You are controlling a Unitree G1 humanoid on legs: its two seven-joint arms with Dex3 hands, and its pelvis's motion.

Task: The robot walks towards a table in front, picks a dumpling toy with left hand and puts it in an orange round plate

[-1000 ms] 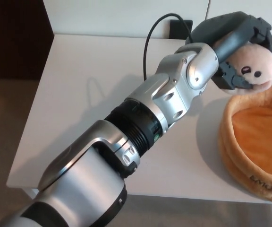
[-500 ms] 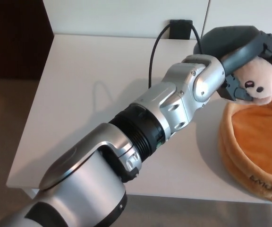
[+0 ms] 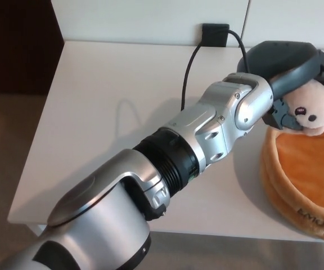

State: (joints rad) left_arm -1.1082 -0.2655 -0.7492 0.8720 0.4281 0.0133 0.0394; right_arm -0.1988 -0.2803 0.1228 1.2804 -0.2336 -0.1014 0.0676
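Rightward now, left hand grips plush dumpling over soft round plate.

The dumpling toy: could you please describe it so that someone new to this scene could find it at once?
Start at the white table and follow the silver arm to the right edge of the picture. There the dark left robot hand is wrapped around the dumpling toy, just above the far rim of the orange round plate. It is the only pale, rounded plush thing, with small dark eyes on its face.
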